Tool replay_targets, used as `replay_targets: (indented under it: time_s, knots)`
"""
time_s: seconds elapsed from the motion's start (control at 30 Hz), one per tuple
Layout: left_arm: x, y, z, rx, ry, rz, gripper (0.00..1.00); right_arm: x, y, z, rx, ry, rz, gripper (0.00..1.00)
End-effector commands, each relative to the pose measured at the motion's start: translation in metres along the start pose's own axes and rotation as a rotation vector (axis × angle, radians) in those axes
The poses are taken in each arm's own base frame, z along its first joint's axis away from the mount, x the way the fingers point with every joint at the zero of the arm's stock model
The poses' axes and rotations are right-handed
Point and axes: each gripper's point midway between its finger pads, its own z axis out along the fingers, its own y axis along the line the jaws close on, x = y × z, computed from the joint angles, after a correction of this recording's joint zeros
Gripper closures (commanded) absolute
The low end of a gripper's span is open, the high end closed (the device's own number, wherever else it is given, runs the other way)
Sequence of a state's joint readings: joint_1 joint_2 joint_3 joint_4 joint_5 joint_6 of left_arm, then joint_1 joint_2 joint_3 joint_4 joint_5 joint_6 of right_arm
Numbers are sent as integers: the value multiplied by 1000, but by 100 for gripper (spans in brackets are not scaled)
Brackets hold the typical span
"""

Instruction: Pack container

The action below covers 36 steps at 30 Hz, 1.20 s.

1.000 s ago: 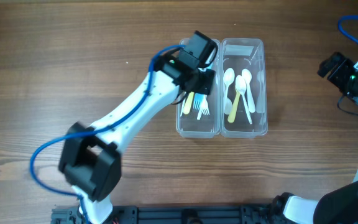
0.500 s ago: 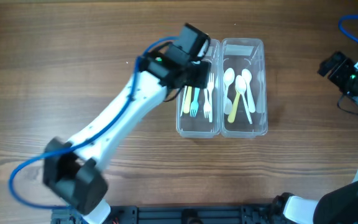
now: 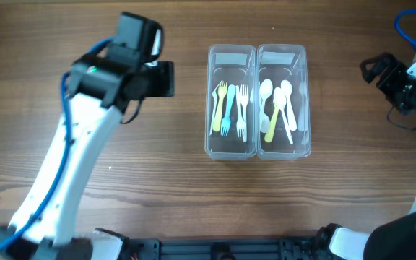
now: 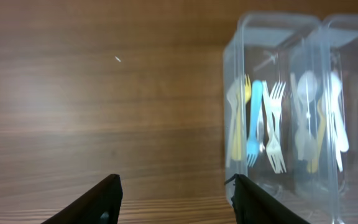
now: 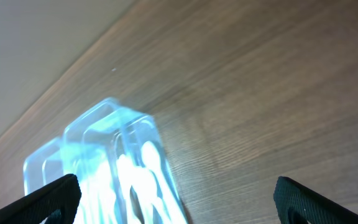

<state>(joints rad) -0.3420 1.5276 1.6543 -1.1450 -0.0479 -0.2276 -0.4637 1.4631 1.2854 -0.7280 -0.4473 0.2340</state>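
A brown wood-grain bench [image 3: 193, 195] fills the overhead view, with two clear plastic containers standing side by side near its middle. The left arm [image 3: 71, 166] reaches up from the lower left corner in one long white span, its wrist bent so the left claw [image 3: 167, 79] points toward the containers. In its wrist view the two dark fingers [image 4: 107, 200] stand wide apart with only bare wood between them. The right arm sits at the far right edge, its right claw [image 3: 370, 71] angled toward the containers; its wrist view also shows the fingertips spread wide and holding nothing.

The left container [image 3: 231, 52] holds forks lying lengthwise: a yellow fork [image 3: 219, 107], a blue fork [image 3: 229, 108] and white forks [image 3: 243, 112], close together. The right container [image 3: 282, 50], touching it along one long wall, holds white spoons [image 3: 284, 97] and a yellow spoon [image 3: 271, 126]. Both containers are without lids.

The left container lies to the right of the left claw, apart from it with open bench between. The right container is well apart from the right claw, which is off to its right
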Motion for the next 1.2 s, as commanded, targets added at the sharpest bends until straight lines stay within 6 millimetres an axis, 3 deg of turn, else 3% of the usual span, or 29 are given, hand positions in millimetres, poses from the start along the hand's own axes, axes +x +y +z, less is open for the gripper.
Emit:
replay_targets:
  time_s: [0.0, 0.13, 0.23, 0.37, 0.47, 0.63, 0.77, 0.97, 1.17]
  knots:
    - [-14, 28, -80, -40, -224, 15, 40, -11, 56, -52, -184, -123, -231, 0]
    - [-7, 47, -155, -71, -427, -20, 38, -6, 103, -118, -299, -272, -404, 0]
    - [9, 56, -206, -57, -565, -41, 31, 4, 128, -171, -318, -412, -518, 0]
    - [37, 73, -246, -80, -661, -71, 1, 30, 154, -196, -455, -406, -575, 0]
    - [55, 90, -257, -148, -674, -92, 0, 53, 178, -211, -638, -368, -664, 0]
    - [78, 102, -252, -208, -603, -89, 0, 58, 178, -216, -622, -379, -675, 0]
    - [77, 102, -252, -208, -607, -89, 0, 60, 162, -204, -447, -374, -629, 0]
    - [74, 109, -256, -253, -627, -106, 0, 92, 169, -198, -340, -328, -712, 0]
    - [73, 115, -257, -290, -633, -115, 0, 96, 169, -196, -280, -337, -754, 0]
